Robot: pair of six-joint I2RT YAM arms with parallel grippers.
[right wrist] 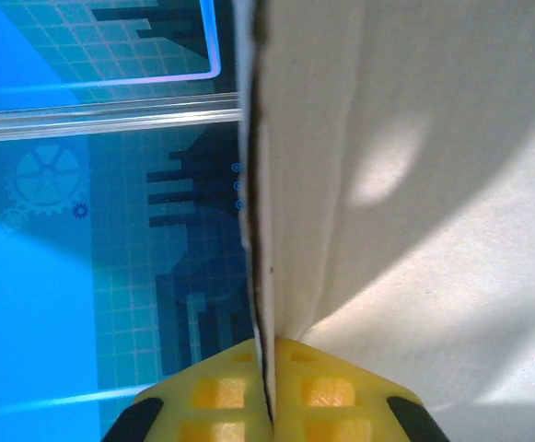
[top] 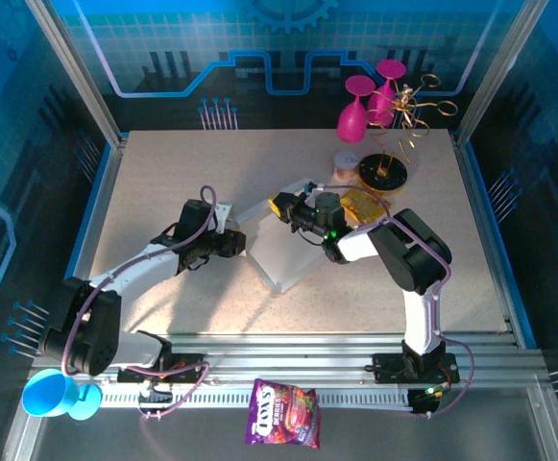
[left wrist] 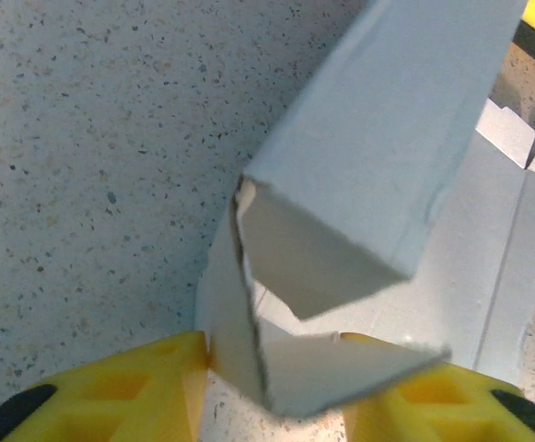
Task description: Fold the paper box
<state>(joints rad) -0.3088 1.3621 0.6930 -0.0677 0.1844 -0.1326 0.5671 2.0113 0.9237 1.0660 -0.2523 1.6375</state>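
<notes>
Speckled table (top: pixel 163 192), blue walls (top: pixel 10 144): one paper box (top: pixel 283 257) mid-table, right gripper (right wrist: pixel 269 364) pinching its edge, left gripper (left wrist: pixel 276 376) straddling a flap, grip unclear; two pink glasses (top: pixel 353 113) behind.

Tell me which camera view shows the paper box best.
Top external: nearly the whole paper box shows, so its outline is readable. Left wrist gives its folded end close up, between the fingers of the left gripper. Right wrist gives one panel edge-on, pinched in the right gripper.
</notes>
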